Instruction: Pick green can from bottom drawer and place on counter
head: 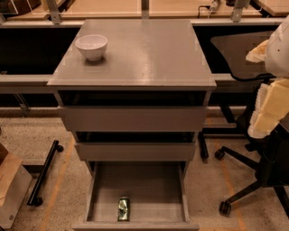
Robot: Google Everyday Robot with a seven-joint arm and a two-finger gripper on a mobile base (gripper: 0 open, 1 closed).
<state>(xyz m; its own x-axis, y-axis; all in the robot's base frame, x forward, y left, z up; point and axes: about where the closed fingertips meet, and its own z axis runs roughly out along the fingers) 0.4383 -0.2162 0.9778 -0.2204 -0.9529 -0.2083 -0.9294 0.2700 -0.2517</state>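
The green can (123,209) lies on its side on the flat floor of the open bottom drawer (149,185), near the drawer's front wall and left of centre. The counter (144,54) is the grey glossy top of the cabinet, above two shallower drawers that stand slightly open. My arm shows as a pale white and cream shape at the right edge. Its gripper (258,53) is raised well above counter height, to the right of the cabinet and far from the can.
A white bowl (91,46) stands on the counter's left side. A black office chair (253,171) stands to the right of the cabinet. A black wheeled bar (44,173) and a cardboard box (11,187) lie on the floor at left. A wooden tabletop (113,8) runs behind.
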